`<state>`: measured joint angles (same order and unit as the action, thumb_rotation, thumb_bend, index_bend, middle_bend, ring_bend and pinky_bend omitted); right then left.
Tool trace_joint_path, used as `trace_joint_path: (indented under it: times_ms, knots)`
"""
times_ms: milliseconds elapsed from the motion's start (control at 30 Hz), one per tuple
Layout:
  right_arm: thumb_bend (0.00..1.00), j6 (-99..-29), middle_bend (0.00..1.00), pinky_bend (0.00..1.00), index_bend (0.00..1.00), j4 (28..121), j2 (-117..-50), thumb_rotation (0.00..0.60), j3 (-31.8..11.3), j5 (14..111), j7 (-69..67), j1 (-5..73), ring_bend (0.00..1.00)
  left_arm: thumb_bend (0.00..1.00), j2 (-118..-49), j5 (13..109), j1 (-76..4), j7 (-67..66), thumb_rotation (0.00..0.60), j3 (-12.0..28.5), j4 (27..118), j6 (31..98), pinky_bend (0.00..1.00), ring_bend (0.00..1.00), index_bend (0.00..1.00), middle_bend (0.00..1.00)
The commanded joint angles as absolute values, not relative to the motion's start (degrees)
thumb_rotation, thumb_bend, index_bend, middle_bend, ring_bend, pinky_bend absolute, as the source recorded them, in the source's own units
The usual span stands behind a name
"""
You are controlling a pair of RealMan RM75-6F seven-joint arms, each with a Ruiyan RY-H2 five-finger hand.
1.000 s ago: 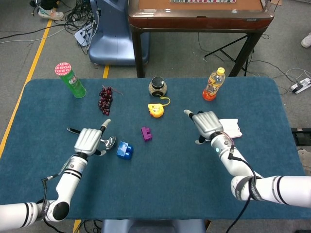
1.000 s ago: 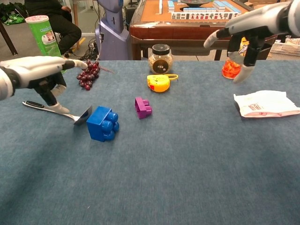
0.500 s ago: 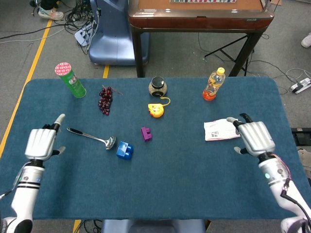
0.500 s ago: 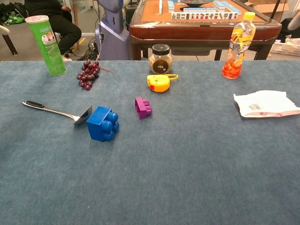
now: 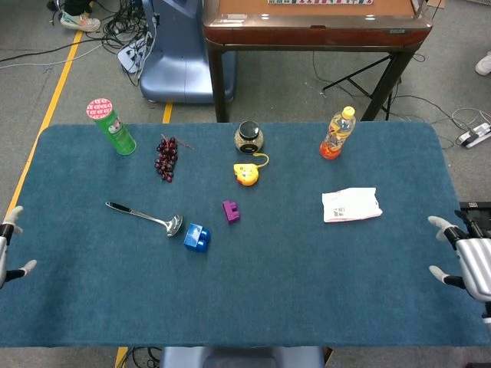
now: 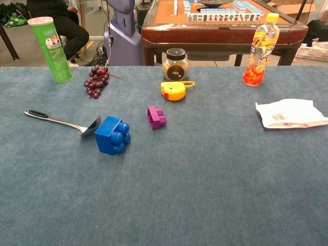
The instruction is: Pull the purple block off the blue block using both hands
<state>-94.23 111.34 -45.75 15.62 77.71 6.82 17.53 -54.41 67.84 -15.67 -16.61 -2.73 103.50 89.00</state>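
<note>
At table's side edges: left robot hand [image 5: 6, 249] and right robot hand [image 5: 469, 259] released; lidded jar [image 6: 175, 63] contents unclear.

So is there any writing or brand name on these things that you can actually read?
None reads clearly.
Green can: white label patch, print too blurred.
Orange drink bottle: label graphics, no legible words.
White packet: small dark print and a red mark, too small.
Jar: no readable label.
Tiles on the far table: markings too small.
</note>
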Motion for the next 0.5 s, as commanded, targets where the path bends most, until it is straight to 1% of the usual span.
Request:
trace_joint_path:
  times_ms: [33, 267, 500]
  knots:
    - [0.0, -97.1, 0.42, 0.4, 0.24, 109.5, -46.4, 0.6, 15.2, 80.1, 5.9, 13.5, 0.37, 0.01, -53.6, 69.6, -13.1, -16.8, 0.6, -3.9, 103.6, 90.6, 0.59, 0.36, 0.13, 0.36]
    - [0.0, -98.7, 0.42, 0.4, 0.24, 108.3, -46.3, 0.6, 13.3, 81.3, 4.4, 8.6, 0.37, 0.01, -54.1, 70.3, -10.1, -15.9, 0.6, -3.8, 102.5, 90.5, 0.59, 0.36, 0.13, 0.35]
    - [0.0, -96.4, 0.42, 0.4, 0.24, 108.0, -46.1, 0.6, 11.1, 82.1, 3.9, 7.3, 0.37, 0.01, -54.2, 71.3, -9.5, -16.6, 0.6, -2.5, 102.6, 89.5, 0.59, 0.36, 0.13, 0.35]
